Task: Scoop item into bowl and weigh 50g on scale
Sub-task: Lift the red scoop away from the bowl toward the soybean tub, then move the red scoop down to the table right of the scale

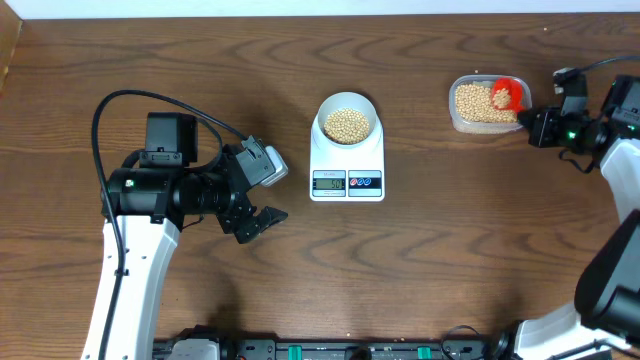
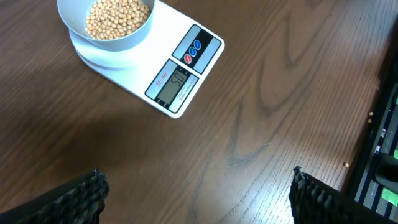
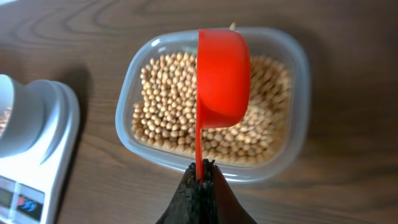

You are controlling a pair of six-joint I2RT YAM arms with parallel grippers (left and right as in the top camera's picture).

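The pale bowl (image 1: 347, 122) (image 2: 106, 22) stands on the white scale (image 1: 347, 165) (image 2: 180, 74) and is filled with tan beans (image 1: 347, 124) (image 2: 117, 17). More beans (image 3: 168, 106) lie in a clear plastic tub (image 1: 483, 105) (image 3: 298, 106) at the right. My right gripper (image 1: 535, 122) (image 3: 200, 169) is shut on the thin handle of a red scoop (image 1: 508, 94) (image 3: 221, 78), whose cup is turned on its side above the tub. My left gripper (image 1: 258, 222) (image 2: 196, 186) hangs open over bare wood, left of and nearer than the scale, with nothing between its fingers.
The scale's display (image 2: 173, 82) and three round buttons (image 2: 193, 51) face the table's front edge. A black rail with cables (image 2: 382, 155) runs along that front edge. Three stray beans (image 2: 346, 164) lie on the wood near it.
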